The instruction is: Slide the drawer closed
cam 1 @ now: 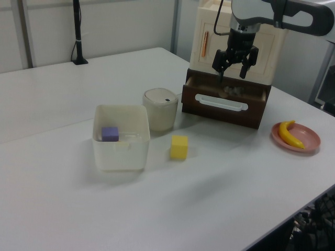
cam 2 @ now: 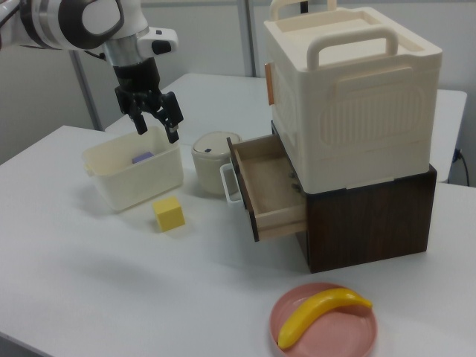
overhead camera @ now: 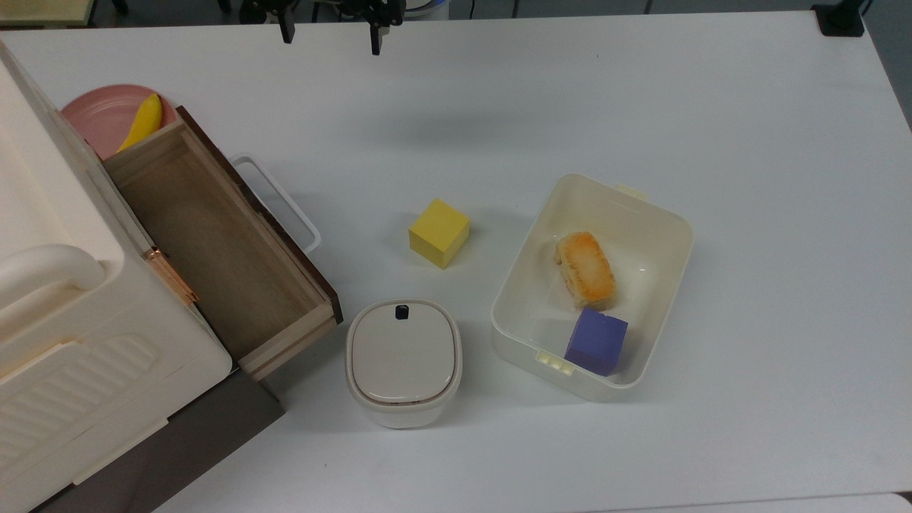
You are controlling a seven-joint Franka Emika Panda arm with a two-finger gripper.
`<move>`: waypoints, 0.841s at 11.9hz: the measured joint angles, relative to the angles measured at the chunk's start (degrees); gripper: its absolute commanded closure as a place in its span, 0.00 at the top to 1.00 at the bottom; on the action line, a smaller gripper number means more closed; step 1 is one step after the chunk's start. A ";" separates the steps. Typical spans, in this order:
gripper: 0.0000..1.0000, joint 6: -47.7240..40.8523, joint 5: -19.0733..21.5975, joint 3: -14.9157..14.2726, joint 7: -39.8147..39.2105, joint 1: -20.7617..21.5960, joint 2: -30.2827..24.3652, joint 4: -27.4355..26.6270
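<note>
The drawer [overhead camera: 214, 242] stands pulled out of the dark base under the cream cabinet [overhead camera: 50, 299]. It is a light-wood box with some small greyish things inside, and its dark brown front carries a white loop handle [overhead camera: 279, 203]. In the right view the drawer [cam 2: 269, 186] juts toward the right view's left. My gripper [overhead camera: 331, 34] hangs open and holds nothing at the top view's upper edge, well apart from the handle. It is high above the table in the left view [cam 1: 231, 67] and the right view [cam 2: 156, 128].
A yellow cube [overhead camera: 439, 232] lies right of the handle in the top view. A small lidded white container [overhead camera: 403, 360] stands close to the drawer's front corner. A cream tub [overhead camera: 666, 235] holds a bread piece [overhead camera: 586, 268] and a purple cube [overhead camera: 597, 340]. A pink plate [overhead camera: 100, 114] with a banana [overhead camera: 142, 121] sits behind the drawer.
</note>
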 measured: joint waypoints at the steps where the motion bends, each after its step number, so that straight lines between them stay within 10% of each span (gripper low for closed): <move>1: 1.00 0.00 0.00 0.00 -0.15 0.00 0.00 0.00; 8: 1.00 0.00 2.03 0.19 -3.91 0.11 0.02 -0.03; 9: 0.74 0.00 2.02 0.26 -4.60 0.15 0.03 -0.08; 10: 0.03 0.00 2.02 0.32 -4.79 0.16 0.04 -0.11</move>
